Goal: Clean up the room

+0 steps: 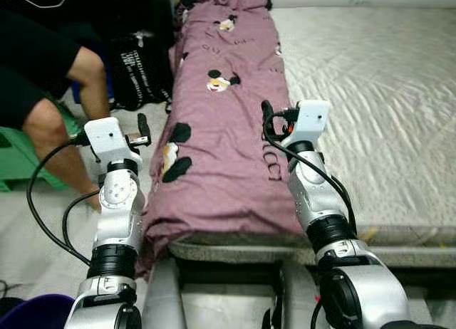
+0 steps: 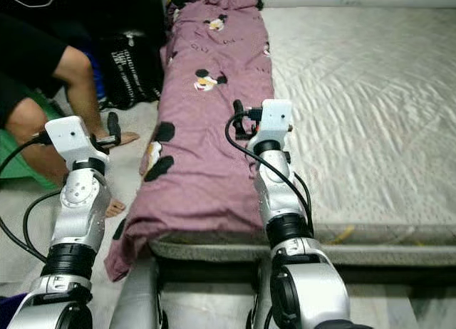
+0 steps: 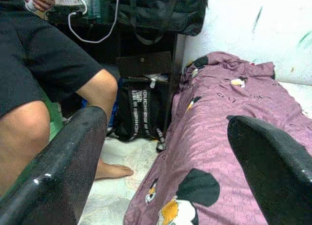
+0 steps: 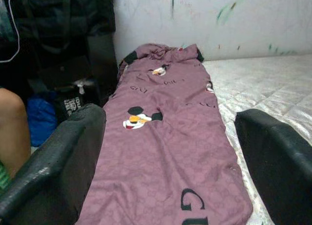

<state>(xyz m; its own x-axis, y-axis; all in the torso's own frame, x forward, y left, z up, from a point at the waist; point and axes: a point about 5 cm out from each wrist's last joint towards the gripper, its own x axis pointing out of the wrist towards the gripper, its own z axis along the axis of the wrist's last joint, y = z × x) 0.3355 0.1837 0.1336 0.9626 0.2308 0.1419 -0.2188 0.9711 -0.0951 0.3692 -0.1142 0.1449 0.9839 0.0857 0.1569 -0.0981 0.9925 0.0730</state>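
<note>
Left eye view: a mauve quilt [image 1: 226, 122] printed with cartoon mouse figures and dark lettering was seen folded into a long strip, laid along the left edge of a pale quilted mattress [image 1: 370, 108] and running from the top centre of the frame down to the lower centre, where its end drooped slightly over the mattress edge. The right gripper [image 4: 170, 186] was held over the near end of the quilt, its two black fingers spread wide apart with the fabric seen between them. The left gripper [image 3: 165, 176] was positioned at the quilt's left border, its fingers likewise parted, one over the floor and one over the quilt. To the right of the quilt, a broad bare stretch of mattress was left open. In the upper left of the frame, the floor strip beside the bed was taken up by a seated person's legs [image 1: 64, 122] and a black bag [image 1: 139, 69], with a green stool [image 1: 21, 158] at the left edge.
</note>
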